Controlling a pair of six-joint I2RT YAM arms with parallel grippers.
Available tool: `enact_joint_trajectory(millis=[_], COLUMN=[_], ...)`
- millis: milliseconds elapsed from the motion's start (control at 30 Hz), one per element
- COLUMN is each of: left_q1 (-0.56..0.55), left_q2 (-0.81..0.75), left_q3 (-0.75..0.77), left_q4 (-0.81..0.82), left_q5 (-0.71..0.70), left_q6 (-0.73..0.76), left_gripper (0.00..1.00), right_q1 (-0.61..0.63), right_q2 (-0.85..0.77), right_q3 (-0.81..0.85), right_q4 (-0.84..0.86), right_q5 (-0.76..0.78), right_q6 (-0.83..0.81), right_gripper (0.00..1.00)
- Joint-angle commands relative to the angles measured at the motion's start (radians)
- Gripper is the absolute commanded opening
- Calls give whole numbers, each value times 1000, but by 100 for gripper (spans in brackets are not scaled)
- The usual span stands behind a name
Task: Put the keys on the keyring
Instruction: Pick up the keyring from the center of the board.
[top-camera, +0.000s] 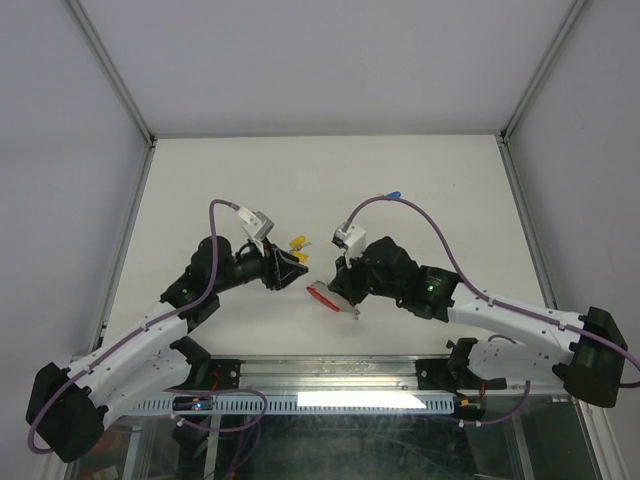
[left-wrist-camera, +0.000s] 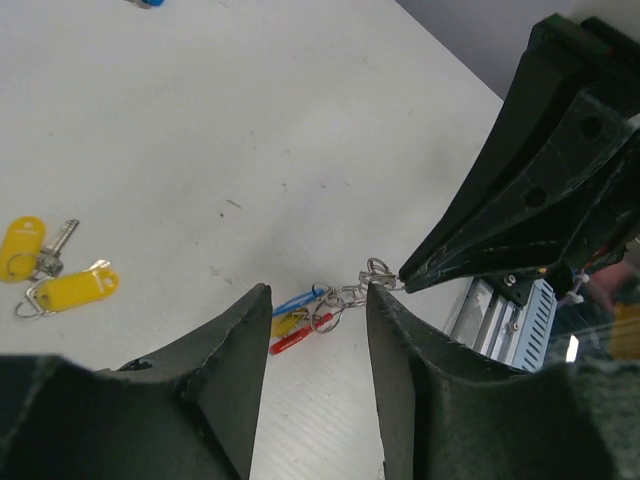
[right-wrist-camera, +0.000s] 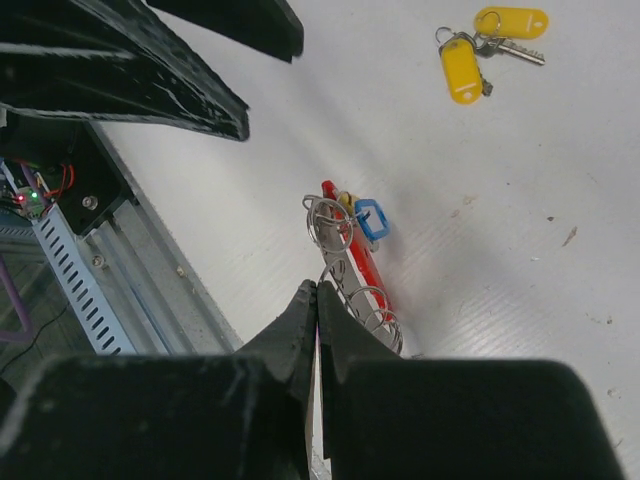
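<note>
The keyring (right-wrist-camera: 362, 262), grey chain and rings on a red strip, hangs from my right gripper above the white table, with a blue-capped key (right-wrist-camera: 370, 218) on it. My right gripper (right-wrist-camera: 316, 291) is shut, its tips pinching the chain's end ring (left-wrist-camera: 378, 268). My left gripper (left-wrist-camera: 317, 300) is open and hovers beside the keyring (left-wrist-camera: 335, 305), the chain showing between its fingertips and nothing held. Two yellow-capped keys (left-wrist-camera: 70, 288) lie loose on the table, left of the left gripper (top-camera: 295, 268) in its wrist view. From above, the red strip (top-camera: 328, 299) lies between both grippers.
Another blue key (top-camera: 395, 195) lies farther back, by the right arm's cable. The metal rail runs along the table's front edge (right-wrist-camera: 130, 270). The left gripper's fingers (right-wrist-camera: 180, 90) hang close above the right wrist's view. White walls enclose the table.
</note>
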Motion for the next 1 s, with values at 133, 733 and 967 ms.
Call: enact_joint_trajectory(millis=[133, 733, 967], left_q1=[-13, -155, -193], left_q2=[-46, 13, 82], left_q3=[-141, -182, -160], left_q4=[376, 407, 405], left_q5=[180, 166, 113], left_q6=[-47, 76, 101], left_gripper=[37, 65, 73], right_q1=[-9, -34, -40], right_q2=[-55, -73, -64], right_q3=[-10, -10, -8], right_q4=[53, 14, 17], right_q5=[-99, -125, -121], right_q6=[-67, -81, -71], right_gripper=[0, 0, 0])
